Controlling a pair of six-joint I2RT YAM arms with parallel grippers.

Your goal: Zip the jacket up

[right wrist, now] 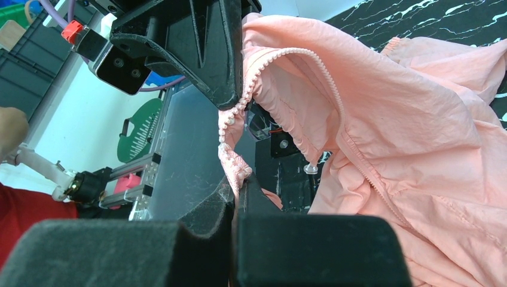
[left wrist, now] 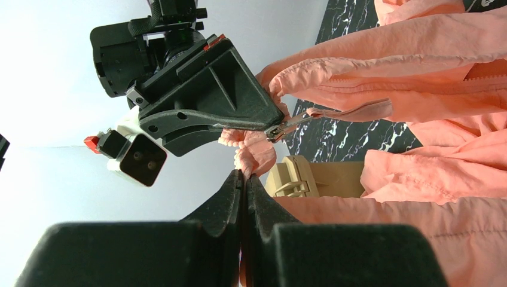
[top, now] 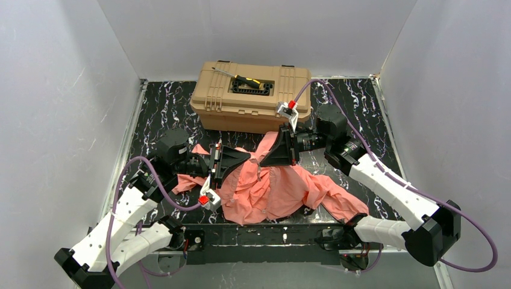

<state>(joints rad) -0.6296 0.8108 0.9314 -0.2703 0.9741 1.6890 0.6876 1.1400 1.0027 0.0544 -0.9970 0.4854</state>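
Note:
The salmon-pink jacket (top: 283, 189) lies crumpled on the black marbled table, its top front lifted between my two grippers. My left gripper (top: 246, 158) is shut on the toothed zipper edge; in the left wrist view its tips (left wrist: 245, 176) pinch a pink fold. My right gripper (top: 267, 158) faces it, almost tip to tip, and is shut at the zipper slider (right wrist: 239, 182). In the left wrist view a metal slider (left wrist: 280, 130) with a pink pull strap (left wrist: 353, 112) hangs at the right gripper's tip. The zipper teeth (right wrist: 281, 54) run open along the jacket (right wrist: 406, 119).
A tan toolbox (top: 253, 102) stands just behind the grippers, with a black-and-yellow tool (top: 250, 84) on its lid. White walls enclose the table on three sides. A sleeve (top: 337, 201) trails toward the front right edge.

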